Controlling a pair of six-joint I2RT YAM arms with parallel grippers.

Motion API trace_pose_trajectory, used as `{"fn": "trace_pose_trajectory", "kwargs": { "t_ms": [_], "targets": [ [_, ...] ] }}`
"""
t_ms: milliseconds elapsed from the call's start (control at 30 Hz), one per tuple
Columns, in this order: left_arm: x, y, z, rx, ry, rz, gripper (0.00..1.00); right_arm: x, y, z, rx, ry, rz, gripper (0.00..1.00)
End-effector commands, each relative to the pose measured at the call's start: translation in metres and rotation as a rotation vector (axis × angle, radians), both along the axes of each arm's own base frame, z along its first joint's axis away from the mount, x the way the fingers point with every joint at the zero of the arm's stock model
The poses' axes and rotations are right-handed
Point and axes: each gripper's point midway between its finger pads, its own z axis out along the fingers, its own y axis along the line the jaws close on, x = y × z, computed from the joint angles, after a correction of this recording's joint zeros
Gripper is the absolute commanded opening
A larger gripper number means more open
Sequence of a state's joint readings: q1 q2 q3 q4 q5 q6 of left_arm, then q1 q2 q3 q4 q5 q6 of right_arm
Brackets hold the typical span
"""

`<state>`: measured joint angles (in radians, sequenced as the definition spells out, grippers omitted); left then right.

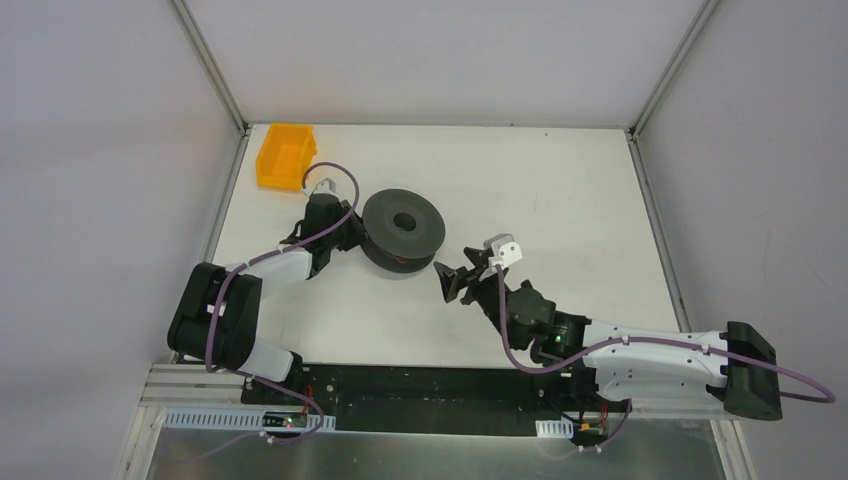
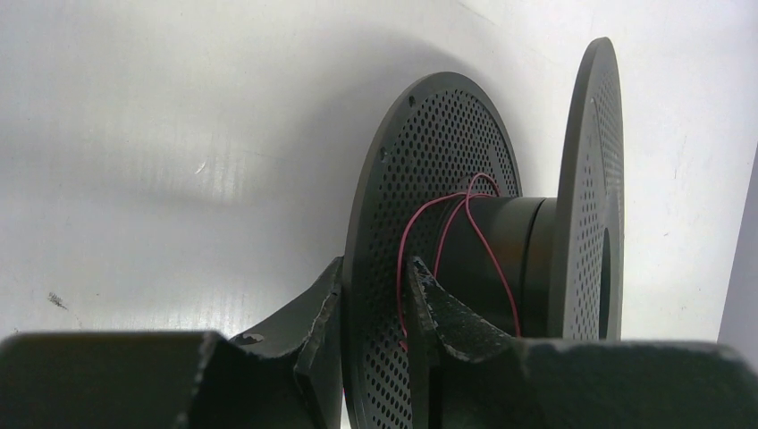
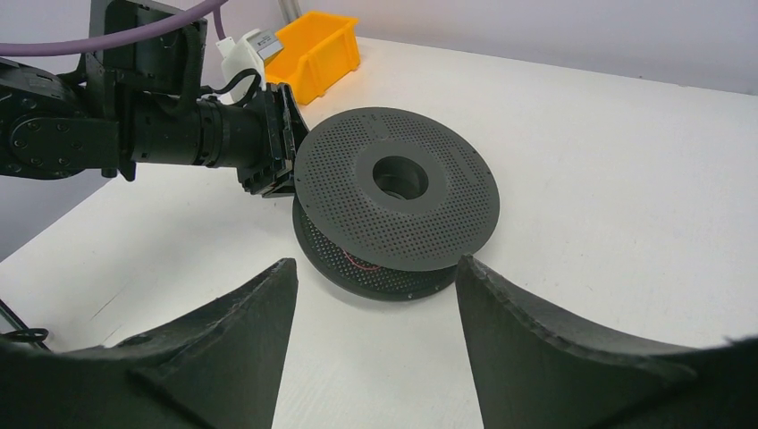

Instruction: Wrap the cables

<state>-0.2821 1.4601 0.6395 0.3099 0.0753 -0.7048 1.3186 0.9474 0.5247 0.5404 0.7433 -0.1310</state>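
A dark grey perforated spool (image 1: 402, 228) lies tilted on the white table. The thin reddish cable (image 2: 480, 232) forms loose loops around its core between the two flanges. A short stretch of it shows in the right wrist view (image 3: 357, 264) between the flanges. My left gripper (image 1: 350, 234) is shut on the rim of one flange (image 2: 429, 179) at the spool's left side, one finger on each face (image 2: 375, 268). My right gripper (image 1: 452, 275) is open and empty, hovering just right and in front of the spool (image 3: 398, 192), with its jaws wide apart (image 3: 375, 264).
A yellow bin (image 1: 285, 155) stands at the table's back left corner, behind the left arm; it also shows in the right wrist view (image 3: 313, 49). White walls and metal frame posts border the table (image 1: 560, 190) on the left, back and right.
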Motion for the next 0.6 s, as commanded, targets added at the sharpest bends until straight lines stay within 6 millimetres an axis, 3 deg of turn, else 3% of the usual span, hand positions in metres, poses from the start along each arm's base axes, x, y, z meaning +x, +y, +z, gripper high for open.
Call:
{"fn": "trace_pose_trajectory", "kwargs": {
  "t_ms": [0, 567],
  "targets": [
    [-0.0269, 0.0206, -0.0289, 0.16, 0.116, -0.023, 0.23, 0.0004, -0.0029, 0.0112, 0.062, -0.005, -0.002, 0.68],
    [-0.0361, 0.022, -0.0266, 0.168, 0.15, -0.035, 0.26, -0.001, 0.0011, 0.0125, 0.062, 0.005, 0.013, 0.68]
  ]
}}
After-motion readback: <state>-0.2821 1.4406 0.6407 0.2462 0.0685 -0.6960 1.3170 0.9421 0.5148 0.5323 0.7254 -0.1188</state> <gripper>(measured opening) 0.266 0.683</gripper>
